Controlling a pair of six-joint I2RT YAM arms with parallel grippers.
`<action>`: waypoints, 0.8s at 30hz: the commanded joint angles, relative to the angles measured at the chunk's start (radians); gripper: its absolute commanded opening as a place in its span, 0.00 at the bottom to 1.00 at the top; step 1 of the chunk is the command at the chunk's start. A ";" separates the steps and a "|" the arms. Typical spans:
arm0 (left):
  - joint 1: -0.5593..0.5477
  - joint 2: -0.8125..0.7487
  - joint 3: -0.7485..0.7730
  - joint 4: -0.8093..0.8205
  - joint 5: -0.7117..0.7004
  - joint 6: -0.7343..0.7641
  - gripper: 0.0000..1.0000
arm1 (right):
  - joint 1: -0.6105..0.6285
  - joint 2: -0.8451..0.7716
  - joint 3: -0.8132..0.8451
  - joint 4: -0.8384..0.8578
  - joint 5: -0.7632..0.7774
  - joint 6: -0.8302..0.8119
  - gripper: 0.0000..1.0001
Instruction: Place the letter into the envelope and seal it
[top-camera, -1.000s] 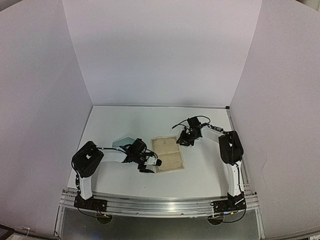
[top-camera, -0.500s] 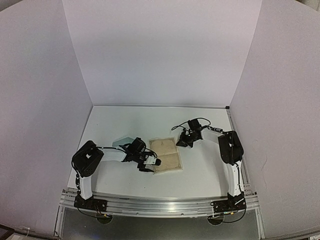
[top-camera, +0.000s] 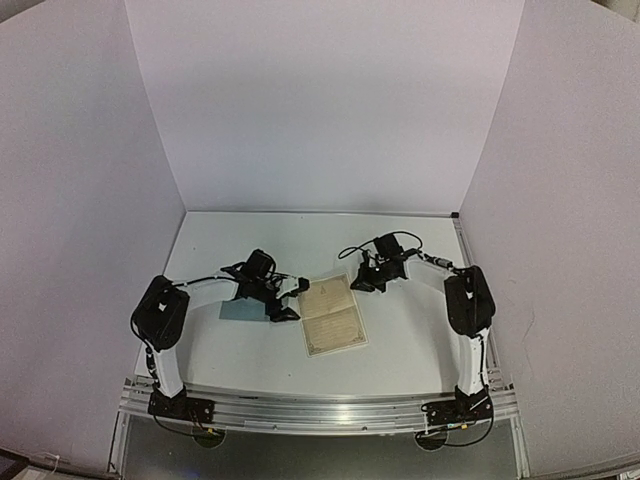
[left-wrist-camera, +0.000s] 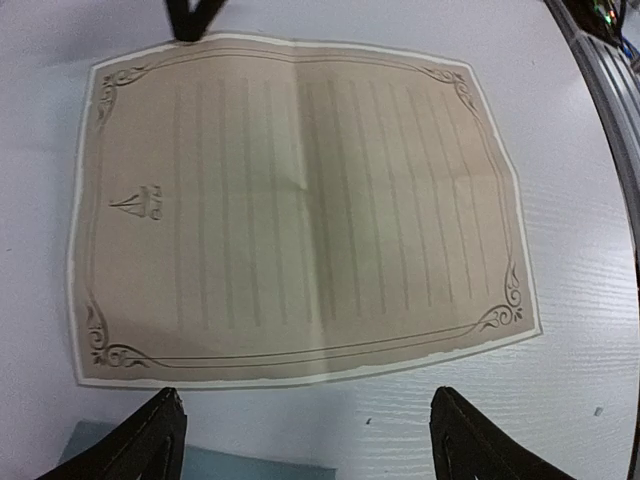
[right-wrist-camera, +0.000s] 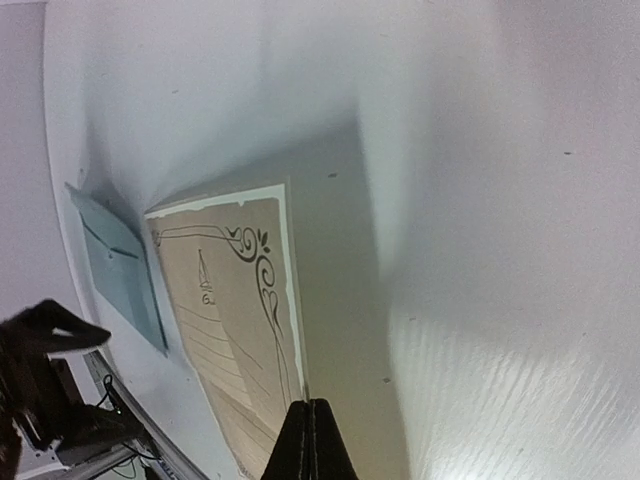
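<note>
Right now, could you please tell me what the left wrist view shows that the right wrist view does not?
Only the left wrist view shows the whole letter, its ruled lines and centre crease, and the left gripper open wide at its near edge. Only the right wrist view shows the envelope with its flap and the right gripper shut, fingertips at the letter's edge. Both show the letter's sailboat emblem and ornate border, plus some of the teal envelope.
</note>
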 joint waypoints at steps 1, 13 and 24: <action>0.050 -0.076 0.077 -0.033 0.063 -0.261 0.85 | 0.046 -0.140 -0.019 -0.006 0.046 -0.086 0.00; 0.114 -0.031 0.237 -0.103 0.139 -0.177 1.00 | 0.183 -0.328 -0.042 -0.009 0.095 -0.378 0.00; 0.109 0.099 0.444 -0.318 0.281 0.048 1.00 | 0.214 -0.362 -0.022 -0.007 0.049 -0.479 0.00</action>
